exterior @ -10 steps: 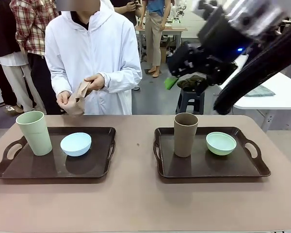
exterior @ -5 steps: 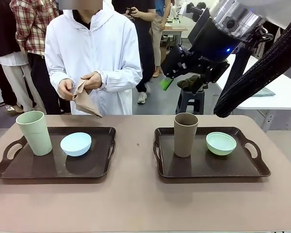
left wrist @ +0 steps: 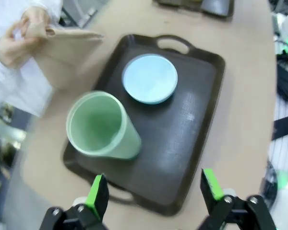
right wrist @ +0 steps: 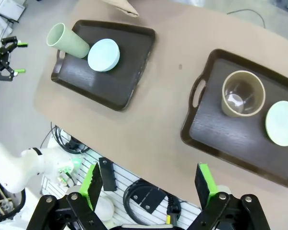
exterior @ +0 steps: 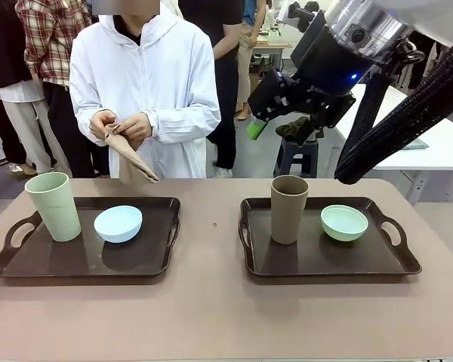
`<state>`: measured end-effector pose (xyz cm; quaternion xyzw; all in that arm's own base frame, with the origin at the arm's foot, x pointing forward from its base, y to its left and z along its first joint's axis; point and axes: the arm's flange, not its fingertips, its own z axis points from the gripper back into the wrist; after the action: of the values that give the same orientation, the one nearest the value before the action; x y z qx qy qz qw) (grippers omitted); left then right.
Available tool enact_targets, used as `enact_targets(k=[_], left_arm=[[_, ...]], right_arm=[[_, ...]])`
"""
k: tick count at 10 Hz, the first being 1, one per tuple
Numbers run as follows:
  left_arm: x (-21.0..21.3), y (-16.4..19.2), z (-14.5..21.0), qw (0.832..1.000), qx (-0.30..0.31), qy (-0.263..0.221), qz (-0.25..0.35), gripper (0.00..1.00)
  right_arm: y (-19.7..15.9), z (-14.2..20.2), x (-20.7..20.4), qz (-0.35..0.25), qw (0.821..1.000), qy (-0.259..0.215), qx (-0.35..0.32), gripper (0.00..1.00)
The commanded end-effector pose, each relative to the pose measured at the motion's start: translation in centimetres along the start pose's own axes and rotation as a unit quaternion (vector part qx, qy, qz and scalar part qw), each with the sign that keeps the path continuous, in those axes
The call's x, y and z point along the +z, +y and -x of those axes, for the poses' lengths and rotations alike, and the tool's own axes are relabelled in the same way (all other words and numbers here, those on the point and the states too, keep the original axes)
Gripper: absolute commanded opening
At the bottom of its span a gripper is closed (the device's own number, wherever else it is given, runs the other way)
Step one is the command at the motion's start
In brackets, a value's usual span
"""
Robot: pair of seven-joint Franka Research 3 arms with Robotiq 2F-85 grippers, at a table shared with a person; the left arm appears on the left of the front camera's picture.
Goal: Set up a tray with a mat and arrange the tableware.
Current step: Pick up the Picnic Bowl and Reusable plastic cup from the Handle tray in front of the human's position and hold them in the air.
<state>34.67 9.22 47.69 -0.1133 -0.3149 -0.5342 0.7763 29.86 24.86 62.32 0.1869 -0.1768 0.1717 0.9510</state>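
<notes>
Two trays: left tray [exterior: 68, 260] is loaded with green tumbler [exterior: 53, 205], blue bowl [exterior: 118, 223]; right tray [exterior: 325, 256] with brown tumbler [exterior: 288, 209], mint bowl [exterior: 344, 222]; left fingers [left wrist: 98, 191] and right fingers [right wrist: 92, 184] are splayed.

We list: one tan worktop [exterior: 211, 317]; one dark stool [exterior: 296, 153] on the grey floor behind it; one white table [exterior: 438, 151] far right; one bystander's plaid shirt [exterior: 45, 38] far left; coiled black cables [right wrist: 144, 197] beneath the worktop's near edge.
</notes>
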Motion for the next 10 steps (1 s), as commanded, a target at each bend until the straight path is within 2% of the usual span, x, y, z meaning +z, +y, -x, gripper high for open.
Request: enact_targets(k=[1, 3, 4, 6, 8, 10], left_arm=[[-3.4, 3.5, -1.3, 0.985, -0.164, -0.042, -0.04, 1.0], [-4.0, 5.5, -1.2, 0.962, -0.256, -0.094, 0.015, 1.0], [-4.1, 6.7, -0.8, 0.96, -0.265, -0.091, 0.026, 1.0], [-3.4, 8.2, -0.4, 0.969, -0.233, -0.071, 0.05, 1.0], [-1.9, 8.9, -0.8, 0.97, -0.222, -0.056, 0.086, 1.0], [-1.2, 10.4, -0.6, 0.969, -0.23, -0.052, 0.078, 1.0]], right_arm=[[1.2, -4.6, -3.8, -0.024, 0.999, 0.031, 0.018, 1.0], [4.2, -7.2, -5.8, -0.005, 0.996, 0.058, 0.062, 1.0], [5.7, -8.3, -6.5, 0.003, 0.995, 0.067, 0.077, 1.0], [7.9, -9.9, -8.6, 0.003, 0.99, 0.098, 0.1, 1.0], [8.7, -11.2, -10.5, 0.001, 0.987, 0.12, 0.103, 1.0], [10.0, -12.5, -12.9, 0.002, 0.985, 0.136, 0.11, 1.0]])
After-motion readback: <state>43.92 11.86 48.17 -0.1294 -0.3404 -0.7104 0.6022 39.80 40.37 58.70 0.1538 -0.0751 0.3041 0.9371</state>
